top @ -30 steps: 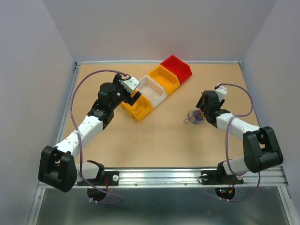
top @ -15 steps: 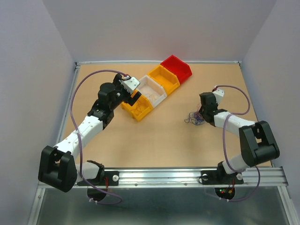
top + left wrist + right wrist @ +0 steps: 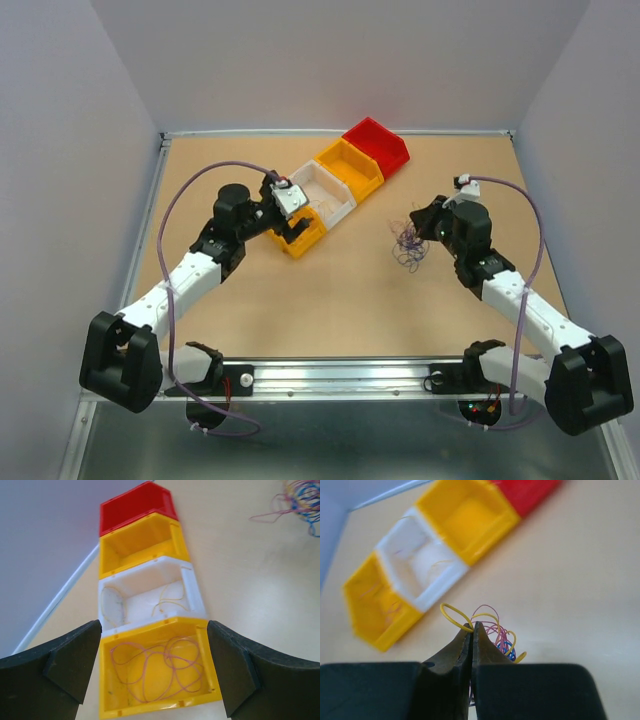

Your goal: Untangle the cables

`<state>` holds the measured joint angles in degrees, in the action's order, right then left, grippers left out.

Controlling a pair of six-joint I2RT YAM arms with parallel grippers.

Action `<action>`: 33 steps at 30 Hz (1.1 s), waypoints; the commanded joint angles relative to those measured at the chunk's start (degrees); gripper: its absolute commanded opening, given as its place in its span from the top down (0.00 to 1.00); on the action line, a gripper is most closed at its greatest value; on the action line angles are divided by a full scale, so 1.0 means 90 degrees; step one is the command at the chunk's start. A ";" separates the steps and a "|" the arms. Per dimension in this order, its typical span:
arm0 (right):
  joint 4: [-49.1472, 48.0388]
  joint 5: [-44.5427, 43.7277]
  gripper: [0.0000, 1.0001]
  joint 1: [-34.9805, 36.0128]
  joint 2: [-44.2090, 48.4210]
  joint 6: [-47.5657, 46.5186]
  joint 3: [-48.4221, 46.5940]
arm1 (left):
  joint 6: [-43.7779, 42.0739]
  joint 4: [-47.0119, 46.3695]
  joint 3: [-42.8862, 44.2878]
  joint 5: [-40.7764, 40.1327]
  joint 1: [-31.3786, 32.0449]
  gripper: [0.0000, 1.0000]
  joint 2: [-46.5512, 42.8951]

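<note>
Right, R gripper (image 3: 472, 626): fingers pressed flat together, no gap betw. them, and a yellow loop (image 3: 455, 616) of the cables (image 3: 501, 636) comes out right at the tips, so it looks nipped there. The rest of the wad, pink, purple, blue and more yellow strands, bunches just past the tips and a bit to their right in the wrist view. From the top cam it sits directly under and slightly ahead of the fingers, w/ a few loose strands trailing away from the arm. Can't tell if the wad is clear of the table (image 3: 340, 300) or touching it. Well beyond the R tips, up and to the left in its wrist view, runs the row of bins. L gripper (image 3: 153, 627): spread as wide as it goes, holding nothing, one finger (image 3: 65, 665) on each side of the view. It hovers over the near yellow bin (image 3: 107, 700), which fills the gap betw. the fingers and has thin pink-purple wires (image 3: 160, 665) coiled inside. Straight ahead of the L tips come the white bin (image 3: 192, 592) w/ a couple of pale yellowish wires (image 3: 167, 602), then the 2nd yellow bin (image 3: 172, 540), then the red bin (image 3: 135, 507). The wad is far off to the L gripper's front right, well apart from it, at the corner of its view.
</note>
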<state>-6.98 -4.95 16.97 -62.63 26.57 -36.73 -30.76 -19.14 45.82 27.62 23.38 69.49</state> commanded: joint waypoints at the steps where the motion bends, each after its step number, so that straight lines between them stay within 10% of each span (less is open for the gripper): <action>1: -0.1692 0.2986 0.99 0.0446 0.0513 -0.0042 0.0330 | -0.0166 -0.0412 -0.0470 0.1296 0.0321 0.01 -0.0397; 12: -0.2603 0.4876 0.99 0.1268 0.0622 -0.0110 0.0468 | -0.0098 -0.1507 -0.1049 0.1414 0.1162 0.01 -0.0066; 33: -0.2818 0.4300 0.99 0.1552 0.0758 -0.0071 0.0595 | -0.1103 -0.1283 -0.1488 0.2068 0.1504 0.01 -0.0231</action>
<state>-27.92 34.94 30.48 -58.30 26.15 -32.71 -36.75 -29.98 33.34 43.27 35.68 70.06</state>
